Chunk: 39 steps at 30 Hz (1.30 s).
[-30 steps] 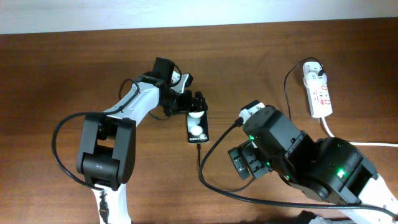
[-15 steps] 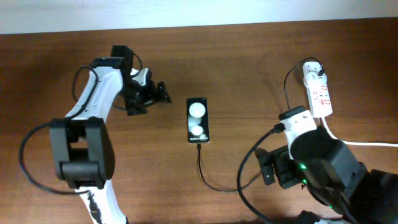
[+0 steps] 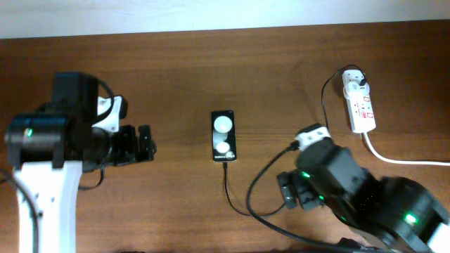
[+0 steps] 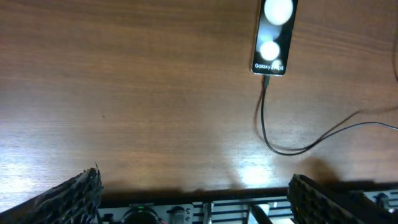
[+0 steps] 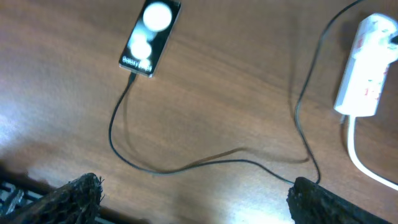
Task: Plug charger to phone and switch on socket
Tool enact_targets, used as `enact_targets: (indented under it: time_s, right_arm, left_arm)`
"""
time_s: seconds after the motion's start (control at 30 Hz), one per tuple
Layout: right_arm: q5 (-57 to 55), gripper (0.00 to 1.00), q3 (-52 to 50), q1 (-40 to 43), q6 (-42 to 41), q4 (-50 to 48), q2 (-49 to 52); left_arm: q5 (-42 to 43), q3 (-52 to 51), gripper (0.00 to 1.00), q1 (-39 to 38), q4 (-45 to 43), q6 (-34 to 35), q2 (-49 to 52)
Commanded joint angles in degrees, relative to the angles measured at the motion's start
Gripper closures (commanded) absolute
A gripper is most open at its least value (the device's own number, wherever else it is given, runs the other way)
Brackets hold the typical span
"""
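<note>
The black phone [image 3: 223, 135] lies flat mid-table, two white reflections on its screen. The charger's thin black cable [image 3: 238, 205] meets the phone's near edge with its tip and loops right to its white plug head [image 3: 354, 83], seated in the far end of the white socket [image 3: 360, 107]. My left gripper [image 3: 145, 144] hangs open, well left of the phone. My right gripper [image 3: 287, 191] is open above the cable loop, between phone and socket. The left wrist view has the phone [image 4: 273, 37] and cable [image 4: 273, 146] ahead of the empty gripper [image 4: 194, 180]. From the right wrist I see phone [image 5: 149, 34], cable [image 5: 186, 167], socket [image 5: 367, 65] and the empty gripper [image 5: 196, 186].
A thick white cord [image 3: 401, 160] runs from the socket off the right edge. The brown wooden table [image 3: 183, 84] ends at a pale wall along the far side. Both arms' bodies fill the near corners.
My left gripper has pulled away from the phone's far end, moving left and nearer. My right arm has shifted right, then slightly back. Phone and cable have stayed put.
</note>
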<state>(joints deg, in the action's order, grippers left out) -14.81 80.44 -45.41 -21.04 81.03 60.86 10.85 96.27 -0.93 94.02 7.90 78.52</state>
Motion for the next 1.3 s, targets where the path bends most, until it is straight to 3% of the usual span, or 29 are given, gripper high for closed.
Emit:
enact_targets:
  time_s: [0.0,0.03,0.07,0.13,0.3,0.47,0.53,0.7,0.77,0.83,1.03,1.27]
  right_arm:
    - [3.87,0.23,-0.39,0.15,-0.52,-1.68,5.07]
    - [3.87,0.38,-0.39,0.13,-0.81,-2.91,6.82]
    - [3.87,0.44,-0.39,0.15,-2.29,-4.09,7.76]
    - [3.67,0.64,-0.39,0.15,-5.62,-7.58,8.52]
    - [3.67,0.84,-0.42,0.15,-6.93,-12.5,8.81]
    - [3.67,0.87,-0.39,0.13,-6.91,-12.9,11.1]
    - [3.65,0.96,-0.42,0.15,-6.93,-12.98,11.67]
    - [1.16,0.96,-0.39,0.15,-7.52,-14.03,11.67]
    - [-4.2,0.96,-0.39,0.15,-15.78,-13.81,11.67]
    - [-4.96,0.96,-0.39,1.57,-18.97,-13.84,11.74]
    - [1.84,0.96,-0.42,16.96,-18.84,-13.73,15.28]
    - [2.36,0.96,-0.39,27.78,-18.4,-13.6,20.15]
  left_arm:
    - [-6.45,0.2,0.01,0.2,1.27,-0.72,-10.67]
    - [-7.34,0.15,0.01,0.2,1.79,-0.72,-14.43]
    - [-7.69,0.15,0.01,0.2,2.67,-0.72,-17.31]
    - [-7.72,0.13,0.01,0.2,2.69,-0.74,-24.17]
    - [-7.69,0.15,0.01,0.2,2.69,-0.74,-33.42]
    - [-7.67,0.15,0.01,0.2,2.69,-0.72,-42.49]
    - [-7.67,0.15,0.01,0.2,2.69,-0.74,-47.67]
    - [-7.67,0.15,0.01,0.2,2.69,-0.72,-53.35]
    - [-7.67,0.15,0.01,0.2,2.69,-0.74,-53.46]
    - [-7.67,0.15,0.01,0.2,2.69,-0.72,-53.48]
    - [-7.67,0.15,0.01,0.2,2.67,-0.72,-54.21]
    - [-7.67,0.15,0.01,-1.57,2.69,-0.72,-65.37]
